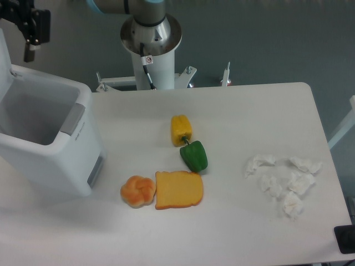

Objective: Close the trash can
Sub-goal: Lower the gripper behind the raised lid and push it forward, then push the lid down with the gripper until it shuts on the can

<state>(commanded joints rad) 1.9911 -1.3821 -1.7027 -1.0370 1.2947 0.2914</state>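
Trash can (47, 141) lid cropped, jaws unclear.

The trash can (47, 141) is being cropped by the left edge, its raised lid (4, 52) barely being shown. Above it, the gripper (30, 54) is being cut off by the top edge, so its jaws cannot be judged.

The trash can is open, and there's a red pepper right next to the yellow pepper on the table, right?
Almost. The trash can is open, but the pepper next to the yellow pepper is green, not red. The camera view shows the green pepper just below the yellow one on the table.
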